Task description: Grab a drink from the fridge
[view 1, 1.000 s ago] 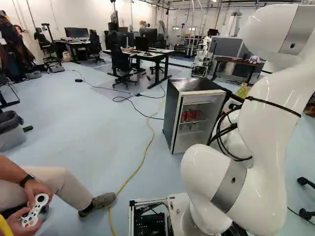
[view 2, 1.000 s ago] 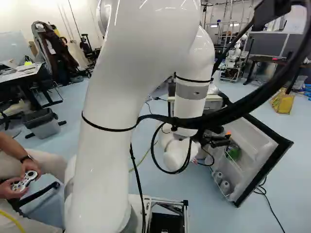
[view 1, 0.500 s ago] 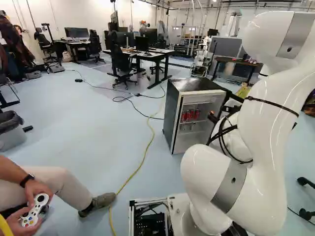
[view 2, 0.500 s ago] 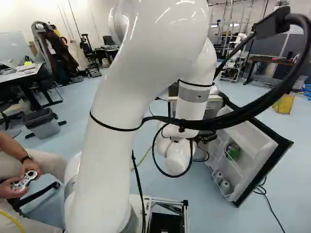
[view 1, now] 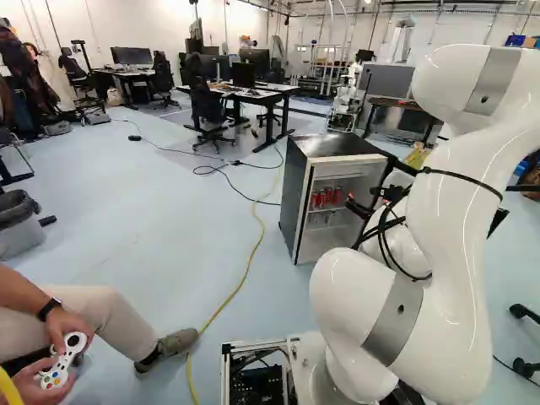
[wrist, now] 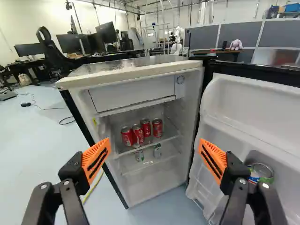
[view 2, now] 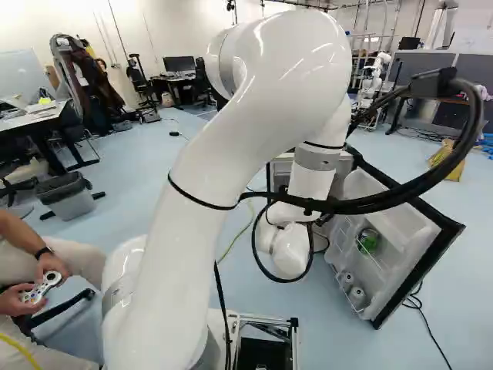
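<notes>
The arm (view 2: pixel 269 85) leans farther forward from its lowest joint. Its high bend sits lower in both base views, and farther right in the right base view. The pincer (view 1: pixel 364 201) travels with it: away from the open door (view 2: pixel 400 247) and across the right front edge of the fridge (view 1: pixel 292 190), so that in the left base view an orange tip now overlaps the opening. In the right base view the pincer slips out of sight behind the arm, and the thick black cable's (view 2: pixel 370 203) outer bend drops lower.
</notes>
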### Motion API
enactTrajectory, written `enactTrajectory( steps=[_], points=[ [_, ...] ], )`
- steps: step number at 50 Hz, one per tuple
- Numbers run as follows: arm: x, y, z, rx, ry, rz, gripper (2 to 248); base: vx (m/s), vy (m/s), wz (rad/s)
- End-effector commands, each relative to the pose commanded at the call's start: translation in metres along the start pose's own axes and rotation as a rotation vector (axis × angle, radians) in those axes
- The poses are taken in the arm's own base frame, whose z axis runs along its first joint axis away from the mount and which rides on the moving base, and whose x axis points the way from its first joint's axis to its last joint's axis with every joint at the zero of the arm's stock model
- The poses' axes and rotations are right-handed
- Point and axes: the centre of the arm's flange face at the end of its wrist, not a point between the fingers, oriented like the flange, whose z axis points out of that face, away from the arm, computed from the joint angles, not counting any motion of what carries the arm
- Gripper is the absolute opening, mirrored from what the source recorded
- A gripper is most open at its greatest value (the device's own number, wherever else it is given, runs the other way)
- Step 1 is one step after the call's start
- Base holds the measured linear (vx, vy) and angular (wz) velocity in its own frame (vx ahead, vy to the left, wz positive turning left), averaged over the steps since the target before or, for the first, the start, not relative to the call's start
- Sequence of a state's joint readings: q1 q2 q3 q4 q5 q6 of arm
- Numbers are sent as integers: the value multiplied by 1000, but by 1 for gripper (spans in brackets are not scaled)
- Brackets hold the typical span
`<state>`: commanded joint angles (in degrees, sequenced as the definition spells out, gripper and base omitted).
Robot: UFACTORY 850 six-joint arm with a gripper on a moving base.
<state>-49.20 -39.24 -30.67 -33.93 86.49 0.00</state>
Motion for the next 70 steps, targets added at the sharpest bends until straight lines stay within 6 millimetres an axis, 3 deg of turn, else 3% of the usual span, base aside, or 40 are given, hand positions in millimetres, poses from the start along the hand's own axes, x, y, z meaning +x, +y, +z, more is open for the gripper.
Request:
enactTrajectory(
  steps=[70],
  points=[
    [-91,8,106,102,-77,-14,247,0,0,0]
  ],
)
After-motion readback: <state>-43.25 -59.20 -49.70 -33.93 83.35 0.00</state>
